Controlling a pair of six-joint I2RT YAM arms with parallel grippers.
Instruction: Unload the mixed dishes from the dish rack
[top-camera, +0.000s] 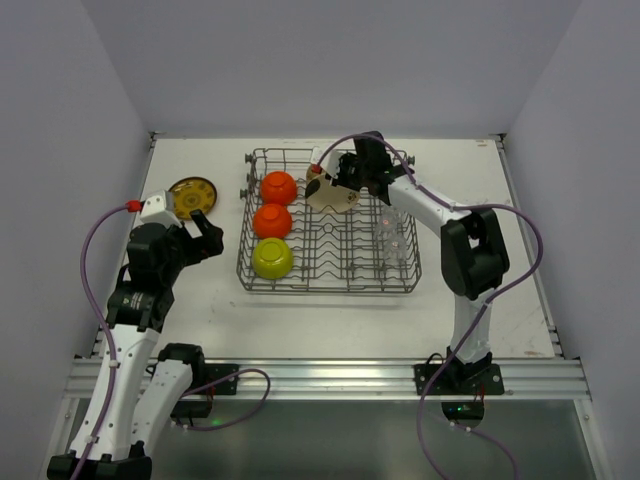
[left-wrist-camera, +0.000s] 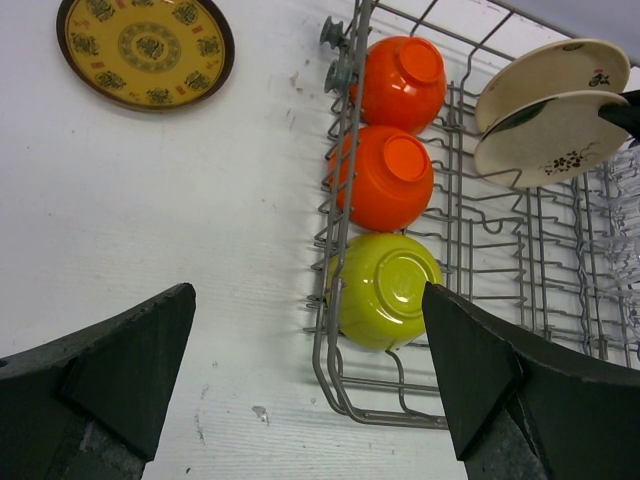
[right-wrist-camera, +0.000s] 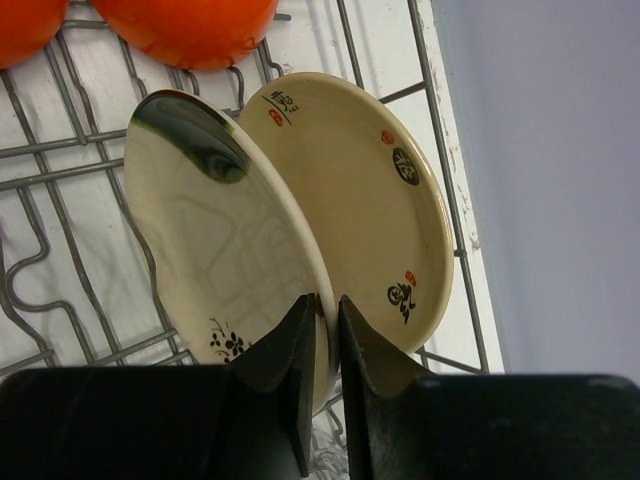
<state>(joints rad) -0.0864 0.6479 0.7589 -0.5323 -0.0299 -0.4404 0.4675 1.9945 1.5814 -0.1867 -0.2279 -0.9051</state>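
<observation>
The grey wire dish rack (top-camera: 330, 288) stands mid-table. Along its left side lie two orange bowls (top-camera: 279, 186) (top-camera: 272, 220) and a yellow-green bowl (top-camera: 272, 258), all upside down. Two beige plates stand on edge at its back. My right gripper (right-wrist-camera: 328, 320) pinches the rim of the nearer plate (right-wrist-camera: 215, 250), one finger on each face; the farther plate (right-wrist-camera: 370, 200) stands just behind it. Clear glasses (top-camera: 393, 240) sit in the rack's right part. My left gripper (left-wrist-camera: 310, 370) hangs wide open over the table, left of the rack's near left corner (left-wrist-camera: 335, 300), holding nothing.
A yellow patterned plate with a dark rim (top-camera: 192, 196) lies flat on the table left of the rack, beyond my left gripper. White walls close the table in on the left, back and right.
</observation>
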